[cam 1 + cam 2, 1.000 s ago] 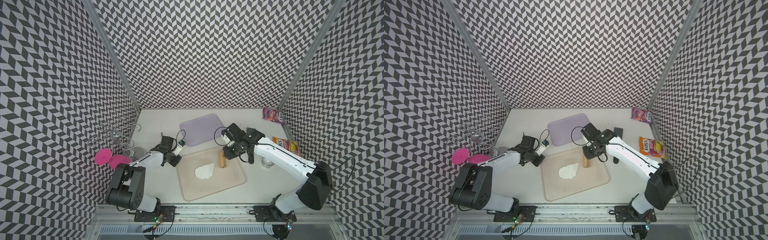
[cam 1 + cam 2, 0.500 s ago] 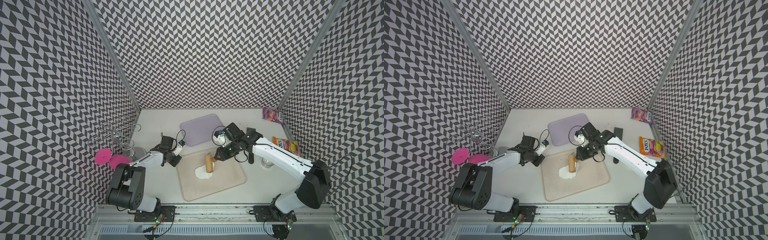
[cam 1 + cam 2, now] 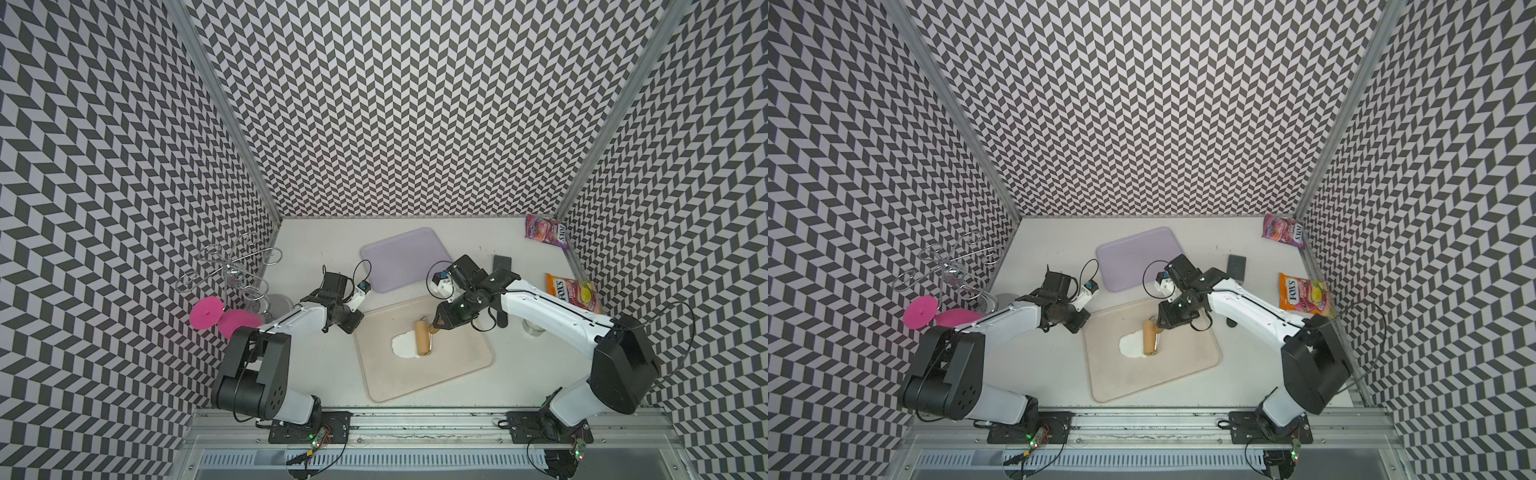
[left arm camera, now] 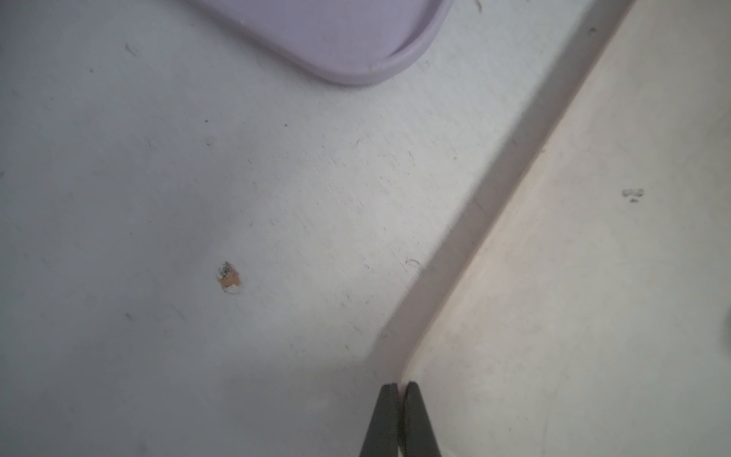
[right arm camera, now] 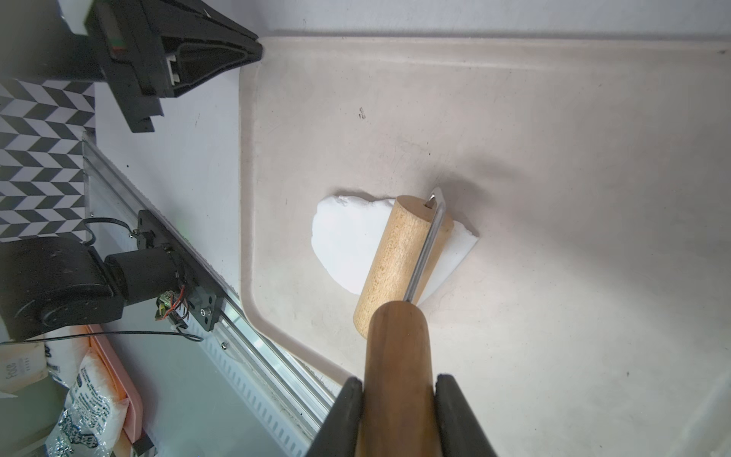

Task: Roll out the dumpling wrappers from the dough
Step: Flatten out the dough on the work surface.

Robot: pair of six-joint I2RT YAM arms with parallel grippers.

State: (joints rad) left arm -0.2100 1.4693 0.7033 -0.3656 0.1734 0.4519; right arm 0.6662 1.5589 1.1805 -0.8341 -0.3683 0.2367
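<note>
Rolling is the step in hand: the right gripper (image 5: 397, 383) has its fingers (image 5: 344, 415) closed partway around the dark wooden handle of the roller (image 3: 423, 338), and the pale drum lies across the right part of the dough (image 3: 401, 345). That dough, a flattened white patch with ragged edges, sits a little left of the middle of the beige tray (image 3: 461, 370). The left gripper (image 4: 399, 389) is pinched fully shut on the tray's far left corner rim, apparently steadying it. To do this pass well, I judge the drum should press down evenly and travel left across the whole patch, its axis level so neither end digs in. Short, overlapping strokes from the middle outward should thin the patch without tearing it, and the left grip ought to hold firm so the tray cannot slide.
</note>
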